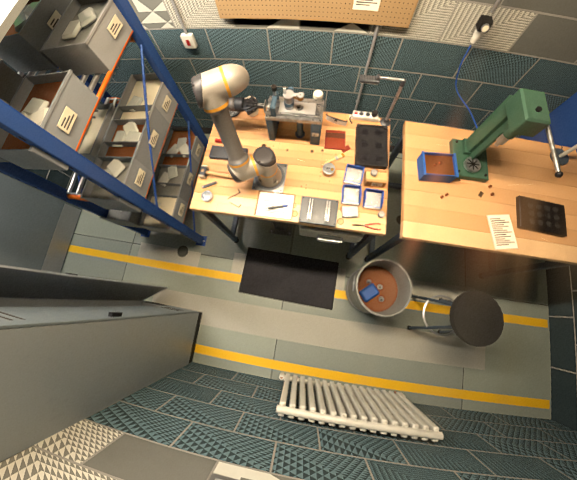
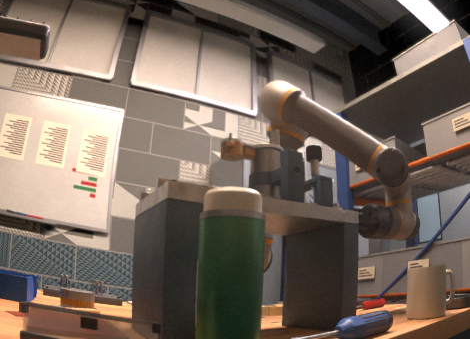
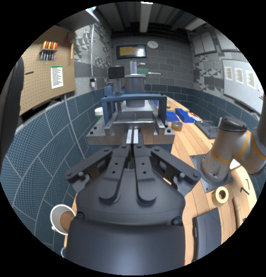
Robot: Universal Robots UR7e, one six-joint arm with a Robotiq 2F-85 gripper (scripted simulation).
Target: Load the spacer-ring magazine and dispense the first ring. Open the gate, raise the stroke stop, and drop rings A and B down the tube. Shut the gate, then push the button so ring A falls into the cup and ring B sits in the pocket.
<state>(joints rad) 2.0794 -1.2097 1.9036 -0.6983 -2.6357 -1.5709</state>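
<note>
The grey vertical tube stands on the magazine fixture at the back of the bench, held by a blue frame that bridges the slide under it. My gripper, closed and empty, sits level with the fixture's near end, its fingertips at the slide's end. A black-capped knob rises left of the tube. From the second side camera the tube and knob top the grey stand, with a brass-coloured part on the tube's left. I cannot see the rings or the cup.
A white mug stands at the bench's left edge below my wrist. A green can stands in front of the stand, with a screwdriver and the same mug beside it. Blue trays, a tape roll and my arm's base lie to the right.
</note>
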